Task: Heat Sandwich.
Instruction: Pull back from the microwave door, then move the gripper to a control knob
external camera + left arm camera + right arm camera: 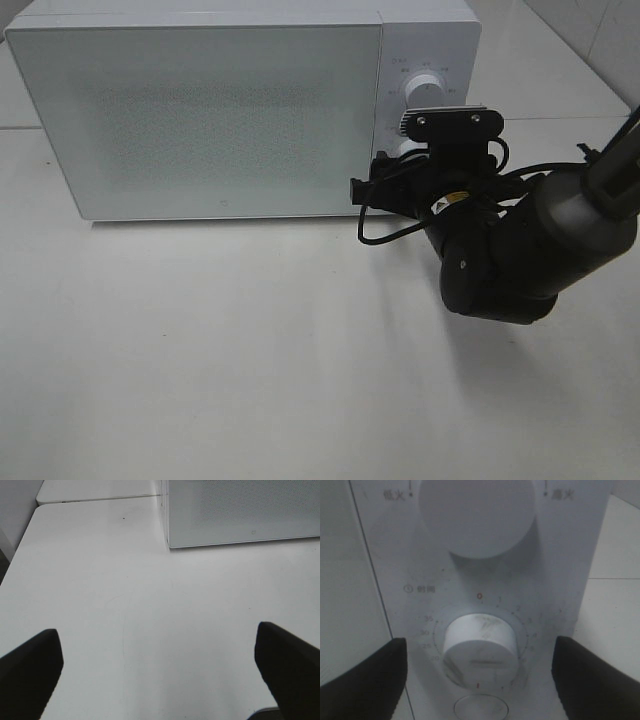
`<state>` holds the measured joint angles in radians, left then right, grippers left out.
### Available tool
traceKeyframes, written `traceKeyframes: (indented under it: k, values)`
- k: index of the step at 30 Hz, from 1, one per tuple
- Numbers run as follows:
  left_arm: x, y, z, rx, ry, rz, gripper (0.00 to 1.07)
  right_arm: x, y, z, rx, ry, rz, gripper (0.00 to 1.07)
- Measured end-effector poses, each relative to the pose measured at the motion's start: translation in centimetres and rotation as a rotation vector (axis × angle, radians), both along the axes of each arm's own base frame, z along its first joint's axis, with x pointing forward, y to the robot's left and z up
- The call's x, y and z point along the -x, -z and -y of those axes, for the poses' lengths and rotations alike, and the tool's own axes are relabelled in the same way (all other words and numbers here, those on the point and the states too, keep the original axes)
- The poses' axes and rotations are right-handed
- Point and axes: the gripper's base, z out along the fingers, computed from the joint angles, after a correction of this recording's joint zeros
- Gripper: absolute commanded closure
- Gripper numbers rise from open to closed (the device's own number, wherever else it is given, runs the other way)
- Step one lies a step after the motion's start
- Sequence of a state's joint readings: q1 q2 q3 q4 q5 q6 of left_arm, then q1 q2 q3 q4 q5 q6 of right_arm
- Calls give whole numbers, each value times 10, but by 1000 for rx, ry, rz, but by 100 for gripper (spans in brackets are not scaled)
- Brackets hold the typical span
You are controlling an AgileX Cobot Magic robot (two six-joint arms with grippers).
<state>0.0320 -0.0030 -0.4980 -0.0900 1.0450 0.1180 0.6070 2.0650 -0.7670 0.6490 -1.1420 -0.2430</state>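
Observation:
The sandwich is out of view. The white microwave [200, 110] stands at the back of the table with its door closed. My right gripper [480, 665] is open in front of the control panel. Its dark fingers [365, 677] stand on either side of the timer knob [479, 647], with gaps to it on both sides. In the exterior high view the right arm [500, 250] reaches in from the right and its wrist covers most of that knob. My left gripper [160, 665] is open above bare table, with nothing between its fingers [30, 670].
A larger power knob [477, 515] sits above the timer knob, and a round button [481, 709] below it. The microwave's front left corner [170, 542] lies ahead of the left gripper. The white table [250, 350] stretches in front of the microwave.

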Motion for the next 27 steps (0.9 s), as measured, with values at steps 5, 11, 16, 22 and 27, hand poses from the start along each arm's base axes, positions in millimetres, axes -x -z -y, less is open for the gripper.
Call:
traceKeyframes:
  k: [5, 11, 16, 22, 27]
  values:
    - [0, 0, 0, 0, 0, 0, 7, -2, 1, 0, 1, -2, -2, 33]
    - [0, 0, 0, 0, 0, 0, 7, -2, 1, 0, 1, -3, -1, 48]
    - [0, 0, 0, 0, 0, 0, 7, -2, 1, 0, 1, -3, -1, 77]
    - [0, 0, 0, 0, 0, 0, 7, -2, 1, 0, 1, -2, -1, 100]
    - [0, 0, 0, 0, 0, 0, 7, -2, 1, 0, 1, -2, 1, 99]
